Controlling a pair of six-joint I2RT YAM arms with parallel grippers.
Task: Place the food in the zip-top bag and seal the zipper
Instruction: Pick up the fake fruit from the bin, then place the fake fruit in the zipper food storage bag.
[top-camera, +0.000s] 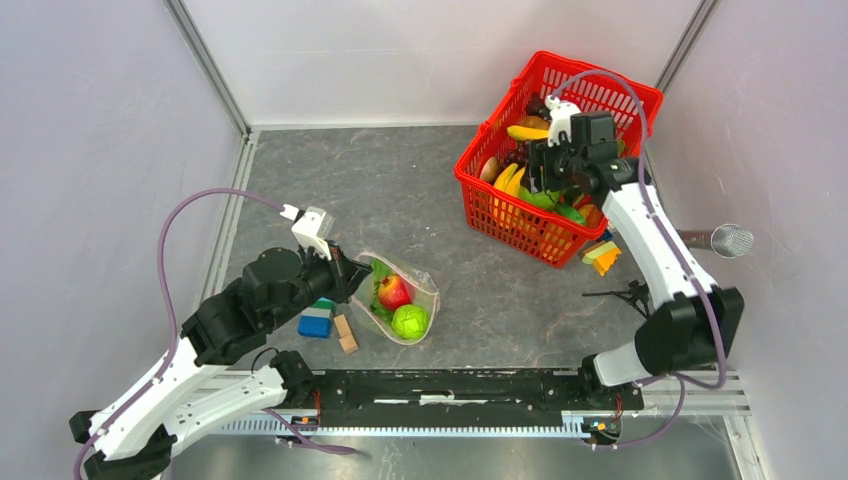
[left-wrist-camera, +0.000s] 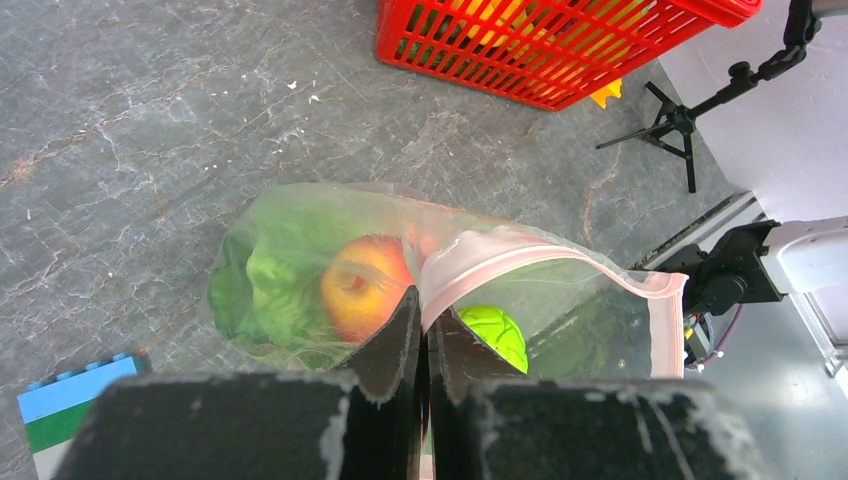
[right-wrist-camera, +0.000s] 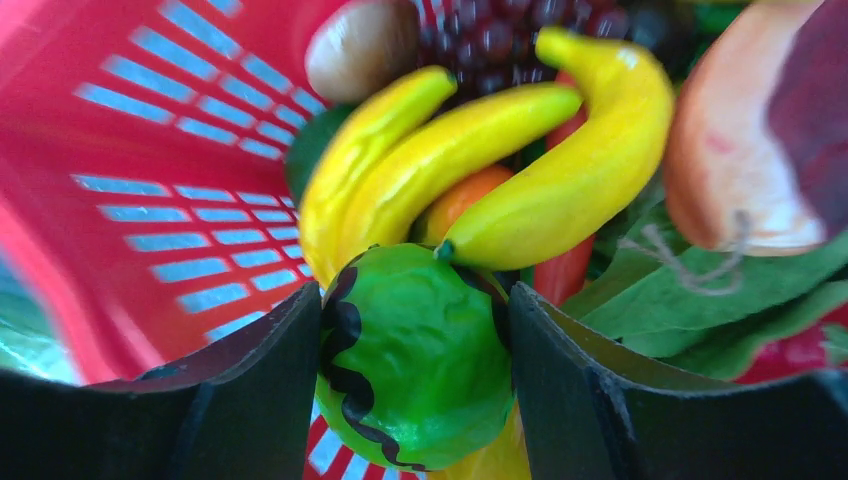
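Right gripper (right-wrist-camera: 415, 305) clamps green fruit (right-wrist-camera: 420, 375); bananas (right-wrist-camera: 455, 150) crowd just above.

Your zip-top bag (top-camera: 430, 290) lies on the bench toward 7 o'clock, mouth gaping, with its pink zipper (left-wrist-camera: 460, 265) pinched in the left gripper (left-wrist-camera: 425, 325). Inside are lettuce (left-wrist-camera: 265, 285), a red apple (left-wrist-camera: 362, 285) and a green round fruit (left-wrist-camera: 497, 335). At 1 o'clock, yellow bananas (right-wrist-camera: 470, 170) lie heaped, and a second green fruit (right-wrist-camera: 420, 370) sits clamped in the right gripper (right-wrist-camera: 412, 295).

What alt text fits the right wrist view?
The right hand grips a green round fruit with black markings, in the red mesh basket. Behind it lie yellow bananas, dark grapes and leafy greens.
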